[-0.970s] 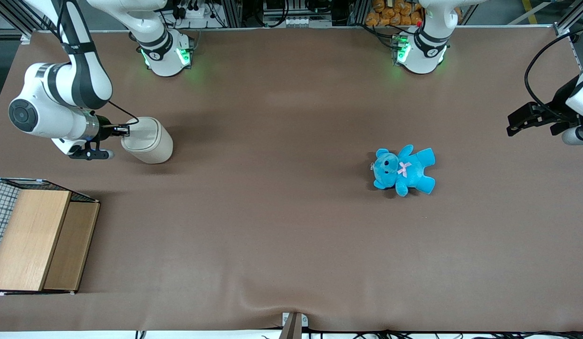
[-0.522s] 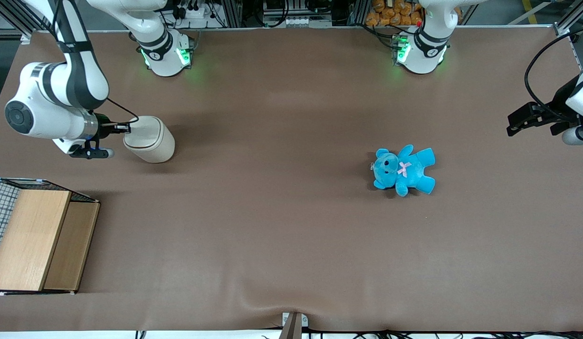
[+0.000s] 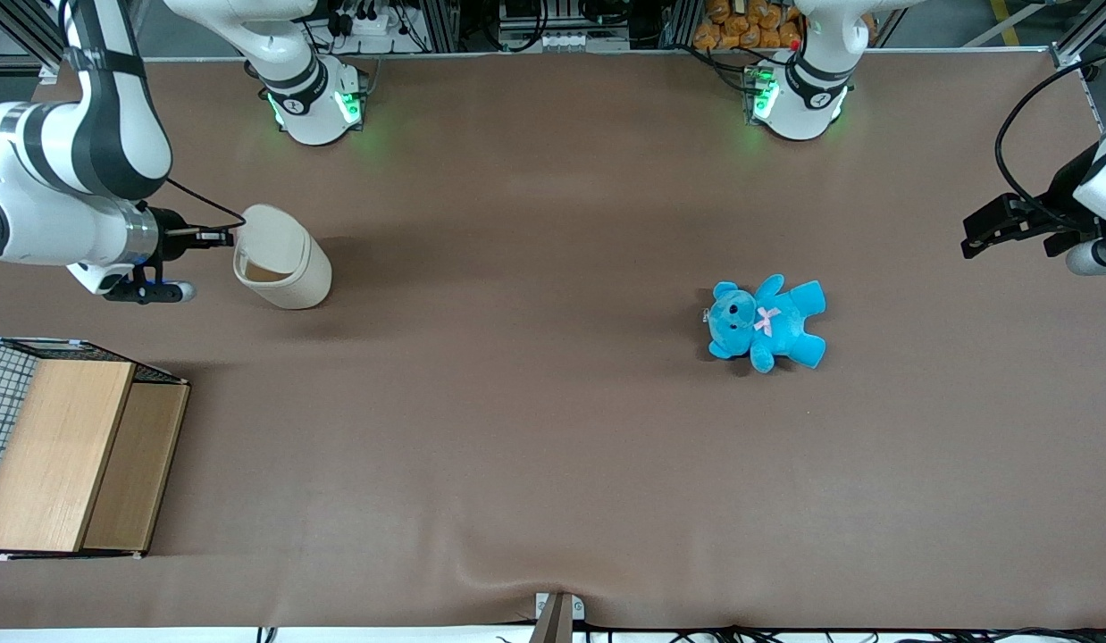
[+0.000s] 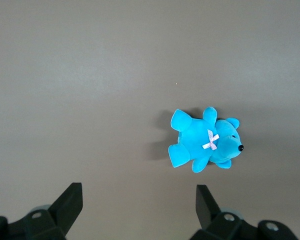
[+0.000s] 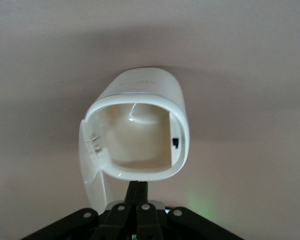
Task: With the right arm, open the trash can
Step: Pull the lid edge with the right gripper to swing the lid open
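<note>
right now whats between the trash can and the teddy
Only bare table in the front view, between trash can and teddy; the claw is at the can's rim.

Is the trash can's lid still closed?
No: the trash can lid is swung aside, showing its tan inside, with the gripper at its rim.

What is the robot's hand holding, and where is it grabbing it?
Nothing, it seems. The gripper sits at the rim of the trash can, beside the open lid, jaws shut together with nothing visible between them.
</note>
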`<control>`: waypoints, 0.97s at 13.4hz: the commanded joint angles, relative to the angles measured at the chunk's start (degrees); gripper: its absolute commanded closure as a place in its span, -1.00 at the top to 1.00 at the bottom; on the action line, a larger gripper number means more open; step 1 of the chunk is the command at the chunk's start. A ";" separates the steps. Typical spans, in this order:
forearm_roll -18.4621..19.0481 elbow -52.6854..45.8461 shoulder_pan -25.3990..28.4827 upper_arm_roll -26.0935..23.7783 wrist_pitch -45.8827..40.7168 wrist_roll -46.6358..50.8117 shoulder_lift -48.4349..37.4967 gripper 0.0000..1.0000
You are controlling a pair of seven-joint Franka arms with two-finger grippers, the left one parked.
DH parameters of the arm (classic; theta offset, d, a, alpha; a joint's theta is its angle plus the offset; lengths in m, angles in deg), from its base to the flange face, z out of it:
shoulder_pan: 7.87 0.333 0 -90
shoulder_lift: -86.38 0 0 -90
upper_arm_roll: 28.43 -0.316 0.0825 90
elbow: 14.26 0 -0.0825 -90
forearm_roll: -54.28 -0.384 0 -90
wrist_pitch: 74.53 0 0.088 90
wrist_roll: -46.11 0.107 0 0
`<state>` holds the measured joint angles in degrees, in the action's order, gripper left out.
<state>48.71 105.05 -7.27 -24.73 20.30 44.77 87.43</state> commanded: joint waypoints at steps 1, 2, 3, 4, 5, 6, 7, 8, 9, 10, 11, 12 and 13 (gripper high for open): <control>-0.32 -4.86 0.63 -2.56 -4.47 4.41 0.09 -1.00; -0.41 -6.01 0.72 -3.17 -5.35 5.02 0.09 -0.97; -0.41 -7.32 0.72 -4.22 -6.23 6.25 0.18 -0.82; -0.41 -9.16 0.63 -5.71 -7.89 8.00 0.27 -0.41; -0.41 -11.44 0.63 -6.95 -9.65 10.28 0.53 0.29; -0.41 -13.47 0.63 -8.26 -11.14 12.39 0.70 0.99; -0.41 -15.14 0.63 -9.06 -11.77 12.76 0.71 1.00; -0.32 -16.81 0.63 -9.33 -11.77 12.15 0.79 1.00; -0.32 -19.44 0.63 -9.33 -12.03 11.97 1.32 1.00; -0.24 -23.38 0.54 -9.33 -14.04 11.88 2.89 1.00; -0.15 -28.47 0.20 -9.33 -17.28 11.88 5.25 1.00; -0.23 -34.09 -0.07 -9.24 -20.70 11.88 7.63 1.00; 0.20 -38.41 -0.16 -9.16 -23.61 11.88 9.30 1.00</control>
<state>48.73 78.36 -6.75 -33.78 3.01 56.00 90.41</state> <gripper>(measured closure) 0.026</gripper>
